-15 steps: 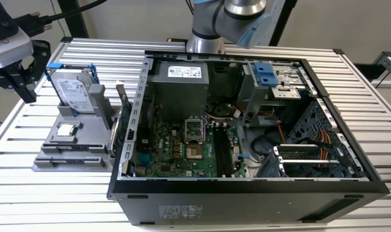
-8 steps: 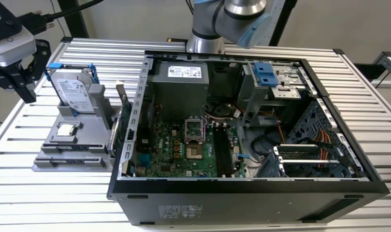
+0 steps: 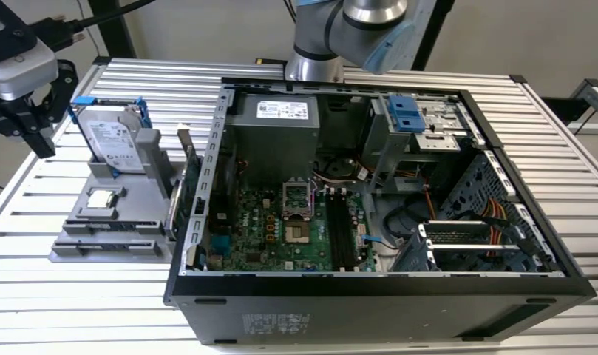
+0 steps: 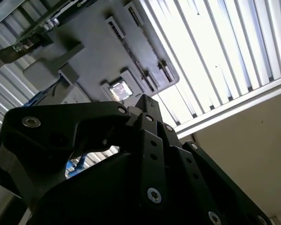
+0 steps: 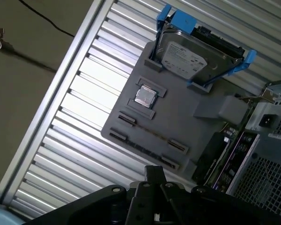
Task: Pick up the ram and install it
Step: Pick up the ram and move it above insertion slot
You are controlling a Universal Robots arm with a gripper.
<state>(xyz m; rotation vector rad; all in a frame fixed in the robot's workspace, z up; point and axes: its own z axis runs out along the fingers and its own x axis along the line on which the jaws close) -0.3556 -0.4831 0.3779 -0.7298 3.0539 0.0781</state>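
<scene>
Closed pincer point(image 3: 23, 127) hangs empty, well apart from the ram point(image 3: 177, 203), a slim, long, dark greenish board standing on edge.

The arm point(image 3: 368, 22) rises behind the computer case point(image 3: 378, 303), and its pincer hovers high at the table's edge, fingers shut with nothing between them. Nearest below the pincer is the grey holder point(image 3: 77, 251) with its CPU chip point(image 3: 101, 198) and hard drive point(image 3: 111, 137). The ram stands in the slots along the holder's front end, in front of the CPU chip, untouched.

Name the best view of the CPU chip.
First wrist view: the CPU chip lies face-on, unobstructed, on the gray holder. Exterior view shows it distant, oblique; second wrist view, bright with glare.
</scene>
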